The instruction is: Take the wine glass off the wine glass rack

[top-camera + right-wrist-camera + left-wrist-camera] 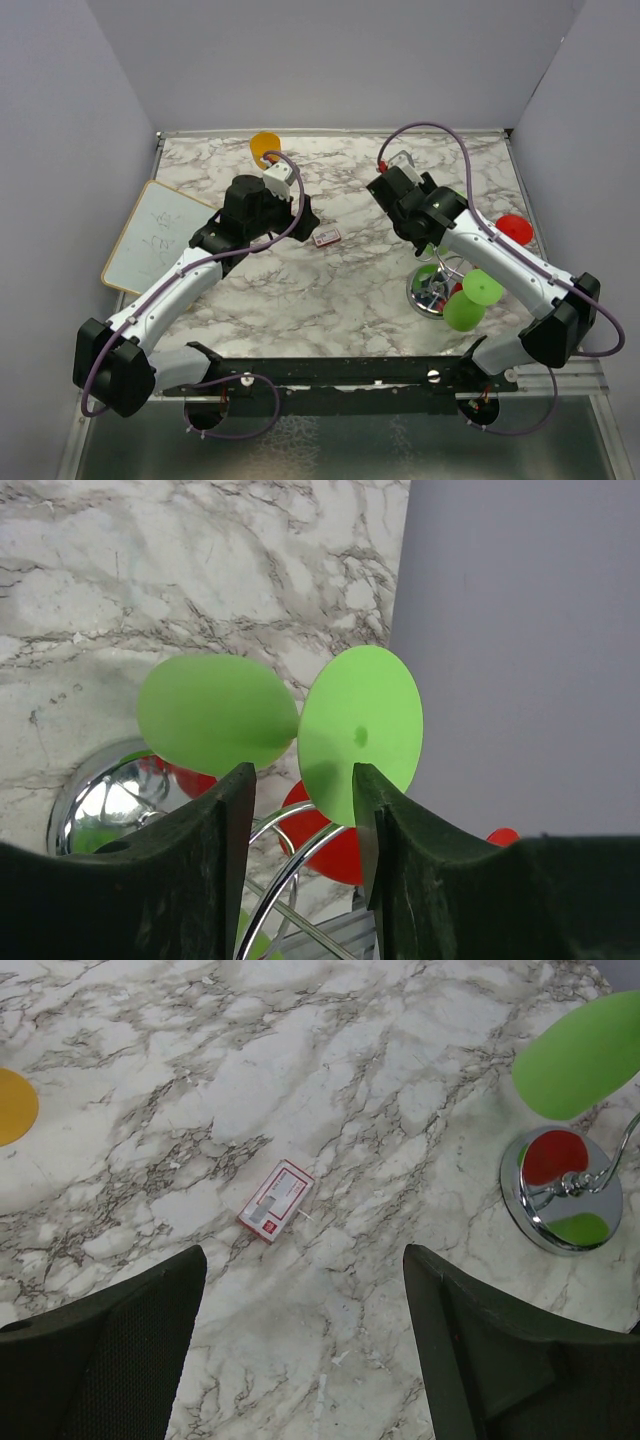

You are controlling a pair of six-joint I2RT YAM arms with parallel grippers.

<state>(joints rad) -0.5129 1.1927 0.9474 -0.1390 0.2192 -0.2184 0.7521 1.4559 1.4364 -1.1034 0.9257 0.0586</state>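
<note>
The wine glass rack (437, 290) stands on the table (340, 300) toward its near right corner, a wine glass (470, 300) hung on its near side, a small card (326, 238) mid-table, a whiteboard (155, 235) at the left edge, and a cup (265, 146) by the far edge.

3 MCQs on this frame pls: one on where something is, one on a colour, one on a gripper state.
1. Where does the red-and-white packet lie?
A) on the bare marble table
B) on the whiteboard
C) on the rack's base

2. What colour is the wine glass between the right gripper fingers?
A) red
B) orange
C) green

3. The left gripper is:
A) shut on the orange glass
B) open, holding nothing
C) shut on the packet

Answers:
1 A, there is only marble around the packet.
2 C, a green bowl and foot show either side of the fingers.
3 B, its jaws stand wide over the table.
</note>
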